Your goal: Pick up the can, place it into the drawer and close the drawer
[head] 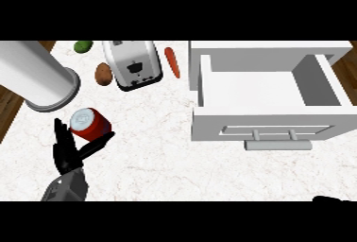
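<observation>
The red can (90,124) stands near the desk's (167,156) left edge, in the gap between the left hand's (68,152) straight fingers and its thumb, fingers open and not curled round it. The white drawer (268,101) stands pulled open toward the right edge, well apart from the can. Of the right hand (333,199) only a dark sliver shows at the lower right corner; I cannot tell its state.

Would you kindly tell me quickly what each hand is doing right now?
Left hand: open, straight fingers and thumb either side of the red can, not curled round it.
Right hand: barely visible at the lower right edge; cannot be told.
</observation>
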Controlling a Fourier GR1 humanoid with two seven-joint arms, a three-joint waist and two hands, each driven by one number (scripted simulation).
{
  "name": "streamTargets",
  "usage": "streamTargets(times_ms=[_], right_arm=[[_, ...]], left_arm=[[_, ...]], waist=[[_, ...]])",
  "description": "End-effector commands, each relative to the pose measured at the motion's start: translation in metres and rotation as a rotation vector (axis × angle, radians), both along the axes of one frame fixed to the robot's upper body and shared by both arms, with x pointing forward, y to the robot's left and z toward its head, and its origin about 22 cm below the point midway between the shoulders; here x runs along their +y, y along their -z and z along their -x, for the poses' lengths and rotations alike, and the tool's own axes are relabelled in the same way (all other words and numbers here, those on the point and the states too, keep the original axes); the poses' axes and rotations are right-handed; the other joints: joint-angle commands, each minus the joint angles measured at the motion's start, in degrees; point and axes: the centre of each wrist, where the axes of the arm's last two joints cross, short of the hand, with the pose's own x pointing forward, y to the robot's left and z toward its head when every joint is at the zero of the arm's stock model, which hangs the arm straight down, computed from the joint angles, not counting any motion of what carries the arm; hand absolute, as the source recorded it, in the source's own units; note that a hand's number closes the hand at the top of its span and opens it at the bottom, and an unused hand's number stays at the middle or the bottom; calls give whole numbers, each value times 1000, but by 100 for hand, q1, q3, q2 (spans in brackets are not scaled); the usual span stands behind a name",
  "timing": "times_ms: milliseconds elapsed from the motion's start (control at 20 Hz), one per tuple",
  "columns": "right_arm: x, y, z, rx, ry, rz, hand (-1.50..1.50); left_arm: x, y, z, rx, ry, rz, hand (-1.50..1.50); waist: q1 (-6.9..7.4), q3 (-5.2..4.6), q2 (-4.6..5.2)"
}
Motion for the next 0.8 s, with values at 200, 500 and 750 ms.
streamTargets(times_ms=[200,500,750], right_arm=[[-9,6,-1,10,-9,13,-150],[1,-12,9,-6,-14,11,-150],[7,-21,-4,-9,-5,23,-150]], left_arm=[[3,6,-10,-20,13,13,-150],[16,17,-16,-26,50,-1,-150],[23,18,-12,-33,157,43,-150]], waist=[[7,2,-3],[-62,-6,18],[-48,-7,23]])
